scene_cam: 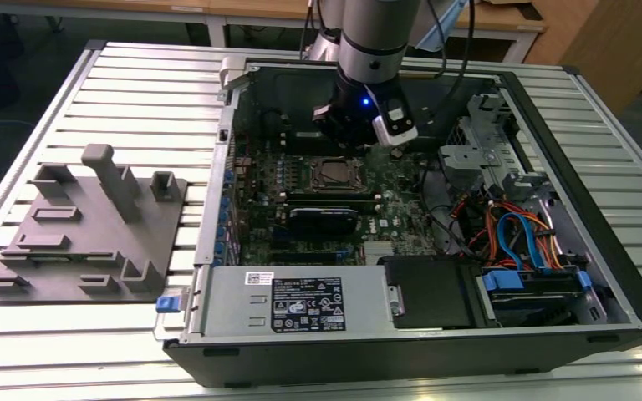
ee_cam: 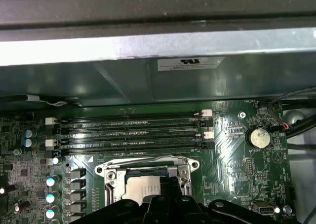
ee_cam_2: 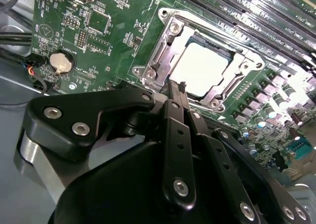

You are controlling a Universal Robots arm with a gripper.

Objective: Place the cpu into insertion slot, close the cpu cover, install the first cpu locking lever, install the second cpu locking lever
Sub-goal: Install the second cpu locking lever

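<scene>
Open computer case point(scene_cam: 622, 276) lying on its side on a slatted metal table point(scene_cam: 143, 75), with a grey plastic fixture tray point(scene_cam: 87, 242) on the table toward the exterior view's left. Inside the case: green motherboard point(scene_cam: 394, 196), drive cage with blue and orange cables point(scene_cam: 522, 238) toward the exterior view's right, and a labelled power supply point(scene_cam: 287, 302) along the case's near edge. The exterior view shows the robot arm point(scene_cam: 371, 33) reaching down over the socket area near the case's far edge, the gripper point(scene_cam: 349, 138) just above the board. The second wrist view shows the cpu point(ee_cam_2: 202, 68), a flat square chip with a pale silver-grey top, seated in the socket at the middle of the board; the cpu cover point(ee_cam_2: 163, 46), a thin silver-grey frame with an open window, lies down around it. The same view shows the gripper point(ee_cam_2: 177, 93) with its 2 fingers pressed together, nothing between them, tips just beside the socket's edge. A round coin battery point(ee_cam_2: 61, 61) sits near the board's edge. The first wrist view shows 4 long memory slots point(ee_cam: 131, 132) between the socket and the case wall, with the cpu point(ee_cam: 143, 192) partly hidden behind the gripper body.
</scene>
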